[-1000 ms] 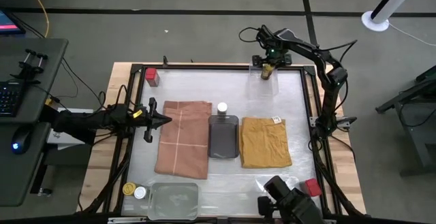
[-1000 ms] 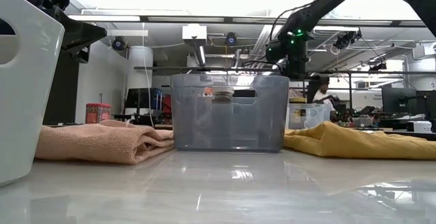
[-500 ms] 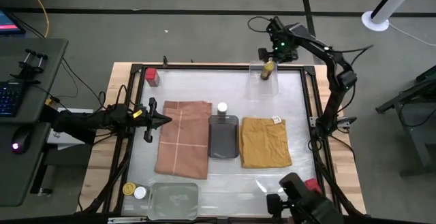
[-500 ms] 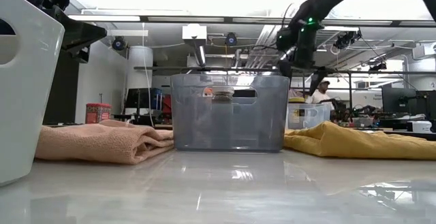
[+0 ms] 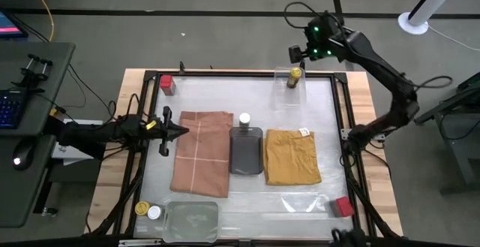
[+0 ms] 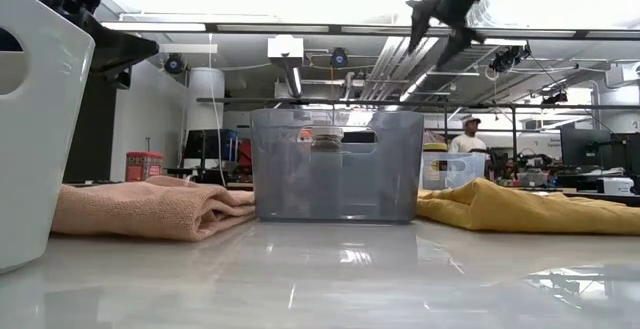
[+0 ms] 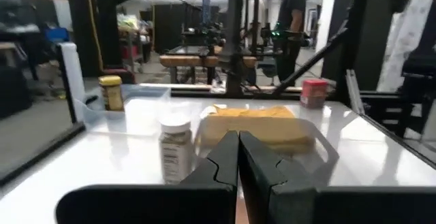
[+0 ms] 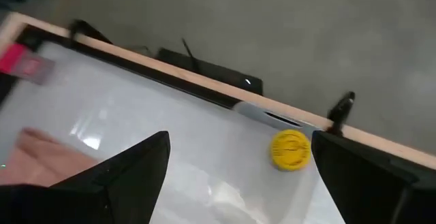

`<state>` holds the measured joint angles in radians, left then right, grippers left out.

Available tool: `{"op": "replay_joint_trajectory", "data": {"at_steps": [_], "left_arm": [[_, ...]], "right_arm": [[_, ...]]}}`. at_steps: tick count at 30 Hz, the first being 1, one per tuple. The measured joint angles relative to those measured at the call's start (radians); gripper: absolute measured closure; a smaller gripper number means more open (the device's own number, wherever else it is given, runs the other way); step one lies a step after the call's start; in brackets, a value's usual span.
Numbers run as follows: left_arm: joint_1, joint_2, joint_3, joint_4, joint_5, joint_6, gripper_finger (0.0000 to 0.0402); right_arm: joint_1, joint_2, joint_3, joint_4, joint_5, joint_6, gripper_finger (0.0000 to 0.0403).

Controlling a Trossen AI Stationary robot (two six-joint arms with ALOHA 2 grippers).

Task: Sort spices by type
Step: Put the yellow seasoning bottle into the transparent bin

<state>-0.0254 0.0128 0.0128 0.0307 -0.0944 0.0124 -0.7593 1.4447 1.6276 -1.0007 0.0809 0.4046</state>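
Note:
My right gripper [image 5: 300,52] [image 6: 442,11] [image 8: 238,183] is open, high over the table's far edge, above a yellow-capped jar [image 5: 294,76] [image 8: 291,149] that stands in a clear tray [image 5: 286,83]. My left gripper [image 5: 178,133] [image 7: 238,161] is shut, hovering at the table's left and pointing right. A white-capped jar [image 5: 244,118] [image 7: 176,149] stands at the dark grey tray's [image 5: 246,153] far end. One red tin [image 5: 166,84] sits in the far left corner and another red tin [image 5: 343,206] in the near right corner. A yellow-capped jar [image 5: 141,209] and a white-capped jar [image 5: 154,212] stand at the near left.
A pink cloth [image 5: 202,153] lies left of the grey tray and a mustard cloth [image 5: 292,157] lies right of it. A second clear tray [image 5: 191,221] sits at the near edge. A black frame [image 5: 346,127] borders the table. People stand in the room beyond.
My right gripper has risen from the yellow-capped jar in the far clear tray and drawn back up and toward the far right. The jar stays standing in the tray.

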Motion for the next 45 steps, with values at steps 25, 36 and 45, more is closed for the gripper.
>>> {"op": "replay_joint_trajectory", "data": {"at_steps": [25, 36, 45], "left_arm": [[0.014, 0.543, 0.547, -0.192, -0.022, -0.402, 0.0349], [-0.157, 1.007, 1.118, -1.084, 0.304, -0.331, 0.0239], [-0.64, 1.173, 1.118, -1.067, 0.355, -0.82, 0.0193]], "right_arm": [[0.302, -0.093, 0.0, -0.108, 0.001, 0.093, 0.005], [0.383, -0.112, -0.077, -0.399, -0.046, 0.041, 0.005], [0.604, -0.242, -0.414, -0.247, -0.044, 0.115, 0.005]]}}
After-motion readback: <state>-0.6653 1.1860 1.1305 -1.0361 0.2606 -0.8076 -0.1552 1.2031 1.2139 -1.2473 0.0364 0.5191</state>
